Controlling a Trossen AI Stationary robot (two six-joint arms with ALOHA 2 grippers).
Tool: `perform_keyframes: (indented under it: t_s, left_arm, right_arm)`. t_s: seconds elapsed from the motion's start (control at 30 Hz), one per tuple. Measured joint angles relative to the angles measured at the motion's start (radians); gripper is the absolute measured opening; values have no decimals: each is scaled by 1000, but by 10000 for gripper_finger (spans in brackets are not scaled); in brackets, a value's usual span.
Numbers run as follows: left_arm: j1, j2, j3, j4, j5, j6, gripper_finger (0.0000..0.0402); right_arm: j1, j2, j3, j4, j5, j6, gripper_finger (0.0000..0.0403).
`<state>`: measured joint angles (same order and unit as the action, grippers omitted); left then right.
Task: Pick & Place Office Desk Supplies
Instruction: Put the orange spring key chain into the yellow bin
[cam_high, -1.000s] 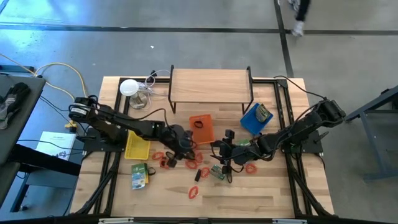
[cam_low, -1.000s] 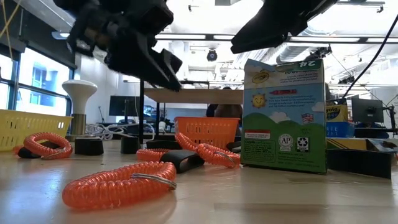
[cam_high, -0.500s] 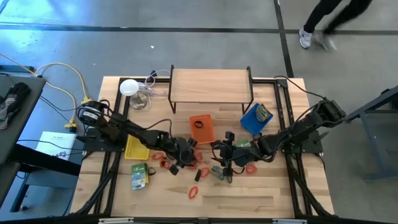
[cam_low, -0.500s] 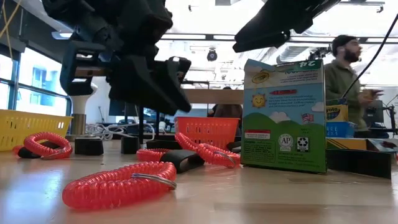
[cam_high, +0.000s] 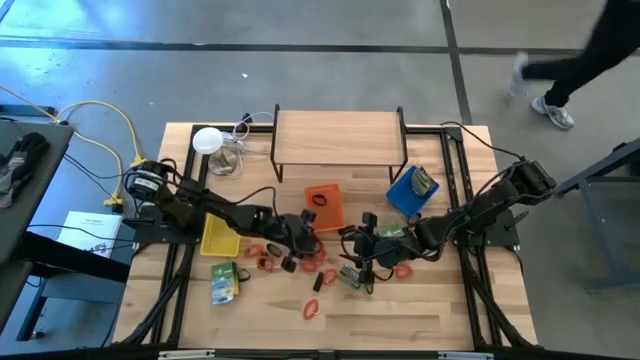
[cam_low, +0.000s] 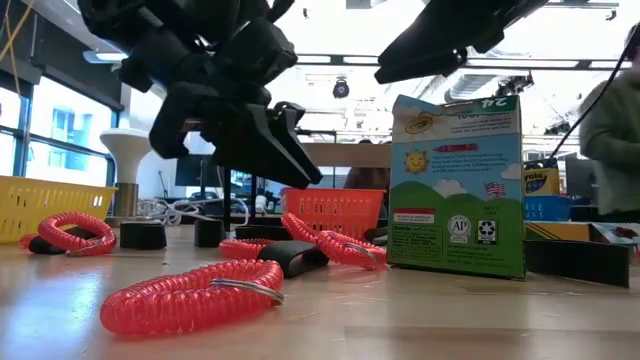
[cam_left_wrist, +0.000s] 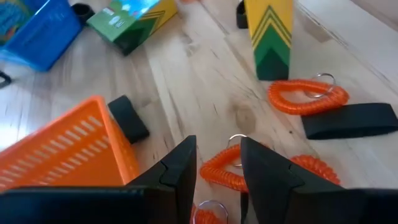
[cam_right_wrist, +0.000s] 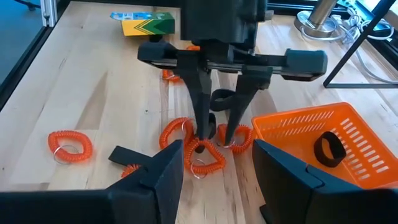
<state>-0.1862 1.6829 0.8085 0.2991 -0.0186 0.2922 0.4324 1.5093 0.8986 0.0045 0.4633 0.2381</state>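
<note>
Left gripper (cam_high: 297, 243) sits low over the coil cluster just in front of the orange tray (cam_high: 326, 207), fingers spread, nothing between them; the right wrist view shows its fingertips (cam_right_wrist: 200, 134) in the air above red coils (cam_right_wrist: 200, 154) on the table (cam_high: 420, 310). Right gripper (cam_high: 362, 248) hangs nearby over the middle, jaws parted and empty, facing the left one. Supplies are scattered: a coil (cam_high: 310, 309) alone toward the front edge, another (cam_left_wrist: 306, 97) beside a flat black clip (cam_left_wrist: 348, 119), a crayon box (cam_high: 224, 282) lying front-left near the yellow tray (cam_high: 219, 238), another box (cam_low: 456, 185) upright in the low view. A black loop (cam_right_wrist: 328, 148) lies inside the orange tray. Blue tray (cam_high: 404, 192) holds a packet. A person (cam_high: 585, 60) walks beyond the table.
</note>
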Motion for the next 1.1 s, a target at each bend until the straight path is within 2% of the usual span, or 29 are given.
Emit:
perform_keyframes:
  t_s: [0.17, 0.27, 0.37, 0.7, 1.1]
  left_arm:
    - [-46, 0, 0, -10, 1, 96, 118]
    - [-77, 0, 0, -10, -62, 138, 118]
    - [-95, 0, 0, -12, -119, 136, 118]
    - [-97, 67, 1, -1, -129, 129, 118]
    - [-95, 95, 1, 0, -224, 161, 118]
  right_arm:
    - [0, 0, 0, -1, -16, 2, 180]
    - [2, 0, 0, -1, -39, 24, 180]
    - [10, 0, 0, -1, -51, 31, 180]
    - [20, 0, 0, 15, -47, 83, 180]
    - [32, 0, 0, 46, -48, 106, 180]
